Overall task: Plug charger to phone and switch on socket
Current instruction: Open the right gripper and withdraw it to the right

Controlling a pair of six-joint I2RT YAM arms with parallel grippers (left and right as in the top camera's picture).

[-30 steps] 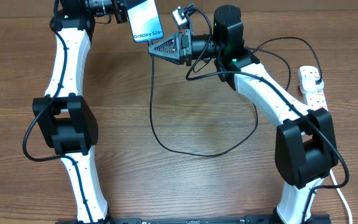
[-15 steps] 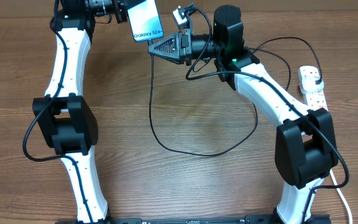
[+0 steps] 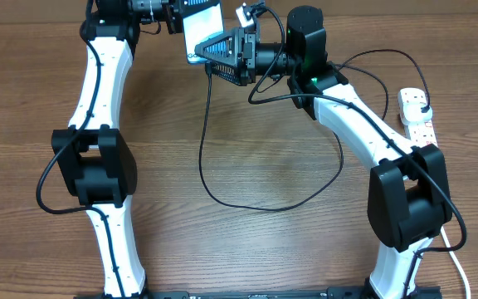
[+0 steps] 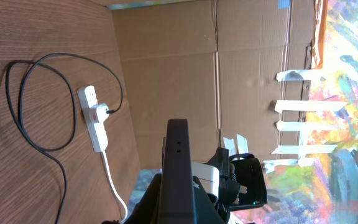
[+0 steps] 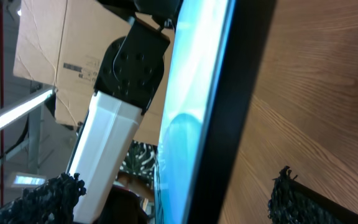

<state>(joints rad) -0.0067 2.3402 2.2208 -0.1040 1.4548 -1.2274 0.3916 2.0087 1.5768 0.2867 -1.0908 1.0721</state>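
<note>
Phone (image 3: 197, 25) in a tight clamp between the left fingers (image 4: 151, 205), right fingers (image 5: 48, 199) just beside it, spread wide open.

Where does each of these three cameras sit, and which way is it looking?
Overhead: fixed above the table, looking straight down; both arms show, the phone held up at the far edge.
Left wrist: on the left arm, looking along the phone's edge toward the cardboard wall; the left fingers show at the bottom.
Right wrist: on the right arm, close against the phone's lit screen; the right fingers show in the bottom corners.
Shared: all three see the phone; overhead and left wrist see the socket and charger.
</note>
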